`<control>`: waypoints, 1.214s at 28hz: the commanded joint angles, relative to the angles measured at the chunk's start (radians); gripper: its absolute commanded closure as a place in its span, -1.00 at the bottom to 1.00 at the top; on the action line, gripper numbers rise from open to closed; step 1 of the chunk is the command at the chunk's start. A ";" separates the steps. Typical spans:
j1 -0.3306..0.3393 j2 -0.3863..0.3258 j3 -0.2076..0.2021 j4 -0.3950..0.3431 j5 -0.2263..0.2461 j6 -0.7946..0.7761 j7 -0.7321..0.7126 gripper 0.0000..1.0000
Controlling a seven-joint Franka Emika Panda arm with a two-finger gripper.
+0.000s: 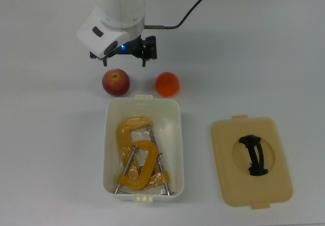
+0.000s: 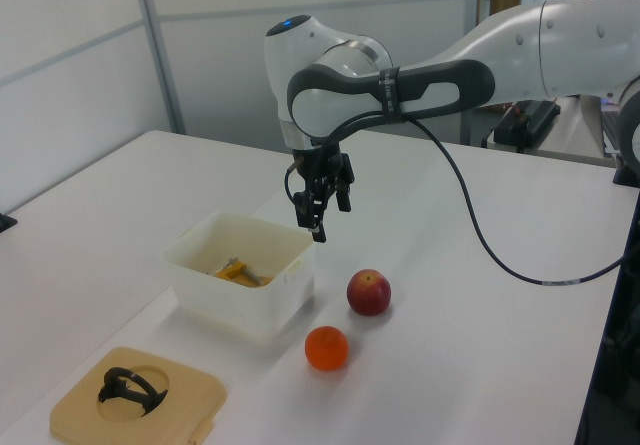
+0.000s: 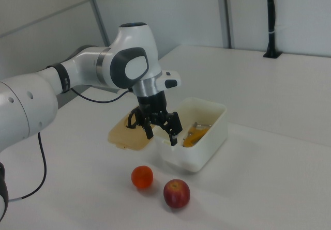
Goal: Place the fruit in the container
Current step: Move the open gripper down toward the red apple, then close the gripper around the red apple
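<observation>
The surface [image 1: 264, 48] is smooth, matt white. The tool [image 1: 125, 57] is black and matt, under a glossy white arm shell [image 1: 119, 2] that looks like hard plastic. Just below the tool in the top view, the apple [image 1: 116, 82] has a smooth, faintly shiny red skin with yellowish patches; the orange [image 1: 167, 84] beside it is duller, and its texture cannot be told. Beyond them, the tub [image 1: 175, 139] is smooth white plastic with a slight sheen, and its wall looks a little translucent. Inside lie clamps [image 1: 136, 155] with glossy yellow painted frames and bare metal screws. Farther off, the lid [image 1: 226, 180] is matt beige plastic with a black handle [image 1: 254, 155].
</observation>
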 commanded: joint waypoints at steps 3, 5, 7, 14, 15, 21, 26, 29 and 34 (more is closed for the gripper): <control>-0.001 -0.012 -0.008 -0.009 -0.016 -0.010 -0.020 -1.00; -0.001 -0.012 -0.008 -0.009 -0.019 -0.009 -0.020 -1.00; -0.001 -0.011 -0.008 -0.009 -0.028 -0.009 -0.018 -1.00; -0.008 -0.014 -0.008 -0.012 -0.037 -0.009 -0.024 -1.00; -0.008 -0.014 -0.008 -0.012 -0.039 -0.009 -0.026 -1.00; -0.014 -0.031 -0.006 -0.099 -0.062 0.052 -0.037 -1.00; -0.010 -0.094 -0.006 -0.280 -0.069 0.227 -0.037 -1.00; -0.010 -0.124 -0.006 -0.366 -0.075 0.299 -0.037 -1.00; -0.013 -0.128 -0.006 -0.434 -0.123 0.347 -0.037 -1.00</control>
